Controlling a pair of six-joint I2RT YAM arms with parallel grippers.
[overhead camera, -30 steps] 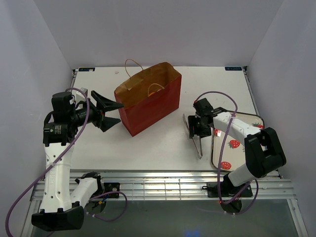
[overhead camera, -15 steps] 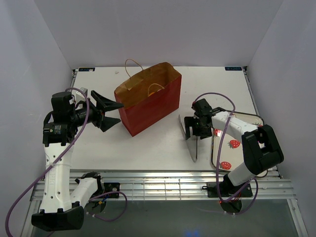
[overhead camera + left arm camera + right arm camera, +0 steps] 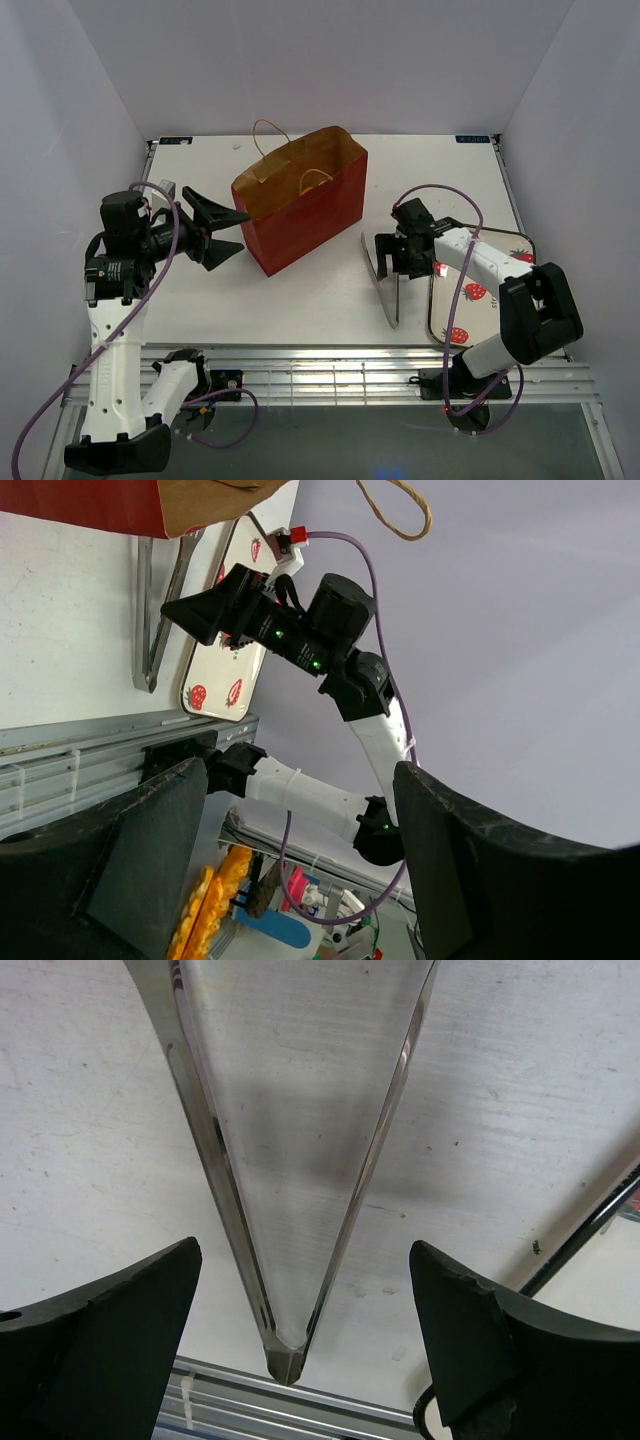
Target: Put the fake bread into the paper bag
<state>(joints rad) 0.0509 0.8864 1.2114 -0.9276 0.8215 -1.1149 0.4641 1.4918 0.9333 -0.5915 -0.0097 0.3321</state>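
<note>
The red-brown paper bag (image 3: 300, 205) stands open at the table's middle; its open top edge and a handle show in the left wrist view (image 3: 190, 500). No fake bread shows on the table or tray; the bag's inside is mostly hidden. My left gripper (image 3: 228, 231) is open and empty, held in the air just left of the bag, also seen in the left wrist view (image 3: 300, 880). My right gripper (image 3: 392, 262) is open and low over the silver tongs (image 3: 385, 290). In the right wrist view the tongs (image 3: 290, 1210) lie on the table between my open fingers (image 3: 100, 1340).
A strawberry-print tray (image 3: 480, 295) lies at the right, under my right arm, and shows in the left wrist view (image 3: 225, 650). The front rail (image 3: 330, 375) runs along the near edge. Something orange (image 3: 215, 900) sits below the rail, off the table.
The tongs have slid a little left from beside the tray and now lie still. My right gripper followed them slightly. My left arm barely moved.
</note>
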